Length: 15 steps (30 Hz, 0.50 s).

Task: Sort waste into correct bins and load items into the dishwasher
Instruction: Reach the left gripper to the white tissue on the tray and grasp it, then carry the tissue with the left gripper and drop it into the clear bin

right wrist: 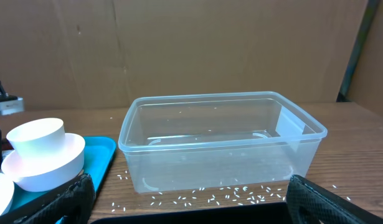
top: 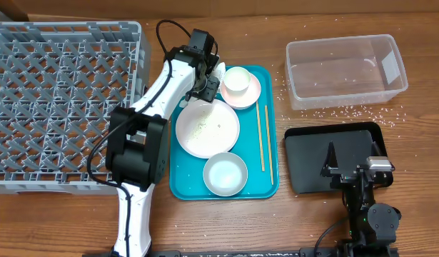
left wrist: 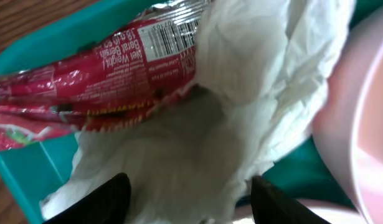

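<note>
"Reaching where, that left arm (top: 162,86)?"
"Down over the teal tray (left wrist: 29,168); left claw (left wrist: 194,202) open, white napkin (left wrist: 241,93) between its fingers (left wrist: 110,202), red wrapper (left wrist: 85,87) just ahead. Right claw (right wrist: 191,211) wide open; black tray beneath."

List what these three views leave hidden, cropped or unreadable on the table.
- Overhead: napkin and wrapper are mostly hidden under the left end effector.
- Left wrist: the wrapper's small print is too blurred to read and its end is cut by the left edge; the bowl is cropped at the right.
- Right wrist: the black tray is cut by the bottom edge; the grains are too small to count.
</note>
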Motion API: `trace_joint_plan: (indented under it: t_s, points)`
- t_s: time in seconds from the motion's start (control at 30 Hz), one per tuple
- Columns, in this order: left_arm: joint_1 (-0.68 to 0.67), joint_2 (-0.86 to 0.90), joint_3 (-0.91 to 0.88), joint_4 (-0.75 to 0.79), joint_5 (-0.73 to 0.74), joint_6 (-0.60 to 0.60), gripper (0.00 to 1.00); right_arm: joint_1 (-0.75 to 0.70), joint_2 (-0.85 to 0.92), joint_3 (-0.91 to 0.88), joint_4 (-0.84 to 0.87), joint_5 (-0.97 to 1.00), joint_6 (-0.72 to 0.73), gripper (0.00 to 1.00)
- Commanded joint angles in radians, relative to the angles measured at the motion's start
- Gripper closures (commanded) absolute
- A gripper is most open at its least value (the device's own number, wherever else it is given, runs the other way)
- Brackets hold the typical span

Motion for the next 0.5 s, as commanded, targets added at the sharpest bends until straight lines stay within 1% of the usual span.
trace_joint_plan:
  t_s: [0.0,0.07,0.1,0.13,0.17,0.23,0.27,0.37,0.47]
  points:
    - [0.002,0.012,0.021,0.027,-0.002,0.009,0.38,-0.003,-0.009,-0.010,0.005,0.005,-0.002,0.00]
    - [0.002,0.012,0.021,0.038,-0.002,0.008,0.48,-0.003,-0.009,-0.010,0.005,0.005,-0.001,0.00]
    - [0.002,0.012,0.021,0.039,-0.002,0.008,0.56,-0.003,-0.009,-0.010,0.005,0.005,-0.001,0.00]
    - [0.002,0.012,0.021,0.038,-0.002,0.008,0.62,-0.003,-0.009,-0.010,0.005,0.005,-0.001,0.00]
    - [0.002,0.012,0.021,0.033,-0.002,0.000,0.71,-0.003,-0.009,-0.010,0.005,0.005,-0.001,0.00]
    - [0.002,0.012,0.021,0.026,-0.002,-0.012,0.82,-0.003,-0.009,-0.010,0.005,0.005,-0.001,0.00]
    - [0.002,0.011,0.025,0.014,-0.001,-0.026,0.90,-0.003,-0.009,-0.010,0.005,0.006,-0.001,0.00]
    - [0.002,0.005,0.043,-0.027,0.000,-0.067,0.96,-0.003,-0.009,-0.010,0.005,0.005,-0.001,0.00]
    - [0.002,-0.010,0.067,-0.079,0.029,-0.070,0.96,-0.003,-0.009,-0.010,0.005,0.005,-0.001,0.00]
